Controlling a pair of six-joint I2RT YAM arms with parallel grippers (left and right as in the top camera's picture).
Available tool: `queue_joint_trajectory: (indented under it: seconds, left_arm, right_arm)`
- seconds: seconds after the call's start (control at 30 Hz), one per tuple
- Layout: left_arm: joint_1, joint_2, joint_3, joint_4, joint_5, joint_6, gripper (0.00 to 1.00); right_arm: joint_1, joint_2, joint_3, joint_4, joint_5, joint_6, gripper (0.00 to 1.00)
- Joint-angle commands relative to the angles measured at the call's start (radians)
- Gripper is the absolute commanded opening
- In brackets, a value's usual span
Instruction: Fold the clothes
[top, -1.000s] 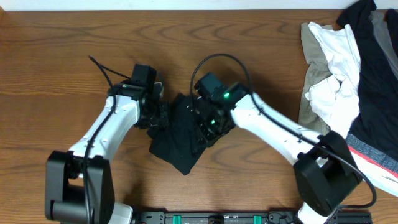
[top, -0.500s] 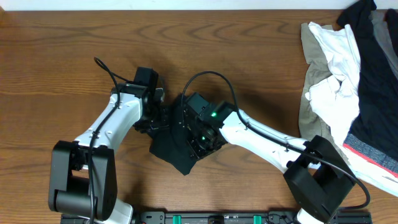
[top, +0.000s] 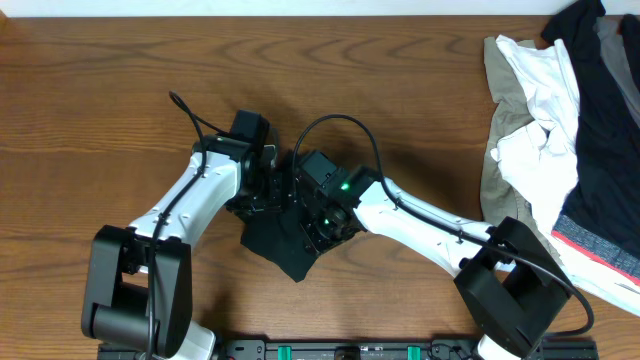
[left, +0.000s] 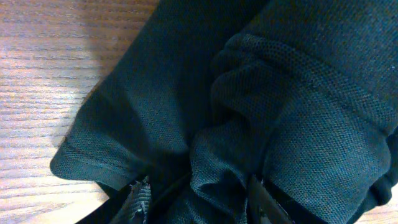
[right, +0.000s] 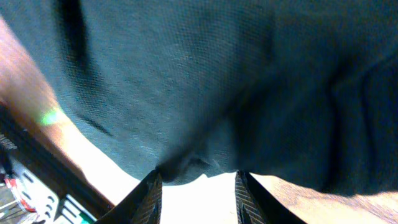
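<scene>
Across the wooden table (top: 100, 80), my two arms have closed in on each other over the past second. The left has swung right and the right has come left and toward the near edge, so both wrists now crowd over one spot. By the right edge, well apart from the work, lie the heap of white and beige garments (top: 525, 120) and the dark garment with a striped band (top: 600, 170). The black polo shirt (top: 285, 245) sits near the middle of the table as a crumpled wad, with one corner poking toward the near edge. It has hardly shifted, which I take to mean the fold is barely begun and the cloth is being gathered rather than laid flat. My left claw (left: 198, 196) is half open over a thick pleat of the shirt, with knit bunched between its fingers (left: 135, 198). My right claw (right: 198, 183) is at the shirt's hem, with bare table showing between its tips. That view is blurred, so I cannot tell whether it grips cloth. Collar, logo and sleeves are buried in the wad, and from overhead both claws are hidden under their own wrists.
</scene>
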Motion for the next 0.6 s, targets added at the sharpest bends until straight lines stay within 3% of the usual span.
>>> queue_joint_trajectory:
  seconds: [0.0,0.57]
  left_arm:
    - [-0.003,0.006,-0.010,-0.008,0.003,0.014,0.52]
    - [-0.003,0.006,-0.010,-0.008,0.001,0.014,0.52]
  right_arm:
    - [0.003,0.009,-0.013,-0.015,0.048,0.043,0.36]
    - [0.003,0.009,-0.027,0.037,0.063,0.118,0.34]
